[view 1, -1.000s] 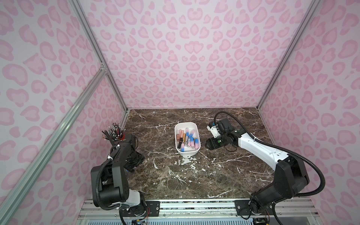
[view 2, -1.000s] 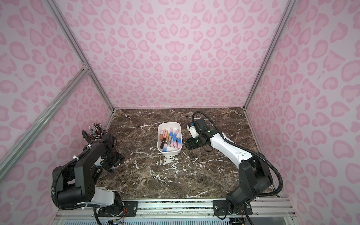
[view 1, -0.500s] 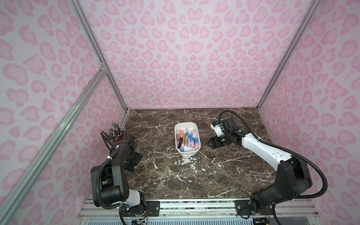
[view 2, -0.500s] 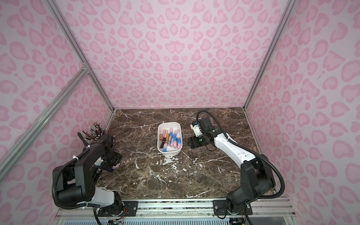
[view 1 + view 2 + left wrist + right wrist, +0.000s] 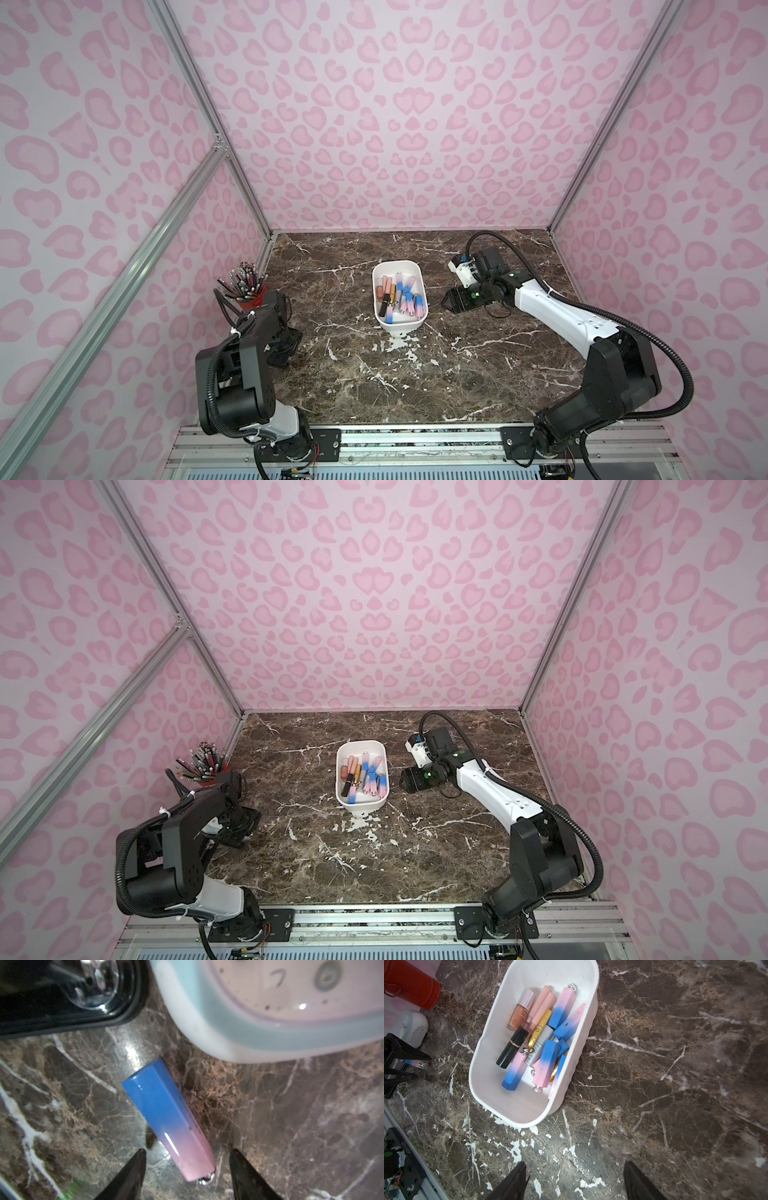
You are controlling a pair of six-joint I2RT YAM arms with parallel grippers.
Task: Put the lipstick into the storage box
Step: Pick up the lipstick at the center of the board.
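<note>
A blue-to-pink lipstick (image 5: 168,1120) lies flat on the marble at the left side. My left gripper (image 5: 188,1150) is open, one finger on each side of the tube's pink end, neither touching it. The right wrist view shows that lipstick (image 5: 413,1062) between the left gripper's fingers (image 5: 415,1056). In both top views the left gripper (image 5: 293,338) hides it. The white storage box (image 5: 398,262) (image 5: 360,742) (image 5: 483,1076) stands mid-table with several lipsticks inside. My right gripper (image 5: 451,301) (image 5: 575,1162) is open and empty, just right of the box.
A red pencil cup (image 5: 249,297) (image 5: 411,987) full of pencils stands at the left wall behind the left gripper. A round white object (image 5: 270,1012) (image 5: 413,1024) sits close to the lipstick. Bare marble (image 5: 415,374) lies in front of the box.
The right gripper has drawn slightly to the right, away from the storage box. The left gripper has barely shifted over the lipstick.
</note>
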